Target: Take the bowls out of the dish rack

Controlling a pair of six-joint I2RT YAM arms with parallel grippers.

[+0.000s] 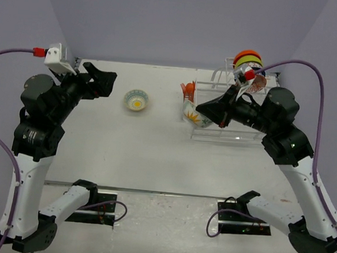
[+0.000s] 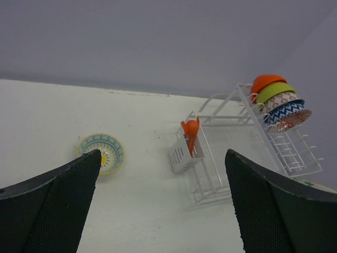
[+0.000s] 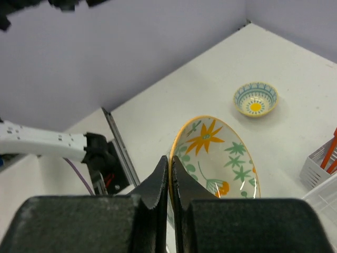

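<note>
right pincer (image 3: 169, 176) is clenching floral bowl (image 3: 218, 158) by rim | bowl is tilting on edge, hollow toward wrist camera, just left of rack (image 1: 237, 137) | left pincer (image 2: 162, 155) is hanging released | white desk (image 1: 155, 154), lilac walls (image 1: 176, 23)

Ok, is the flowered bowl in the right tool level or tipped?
Tipped: the flowered bowl hangs nearly on edge, its rim pinched in the shut right tool.
</note>
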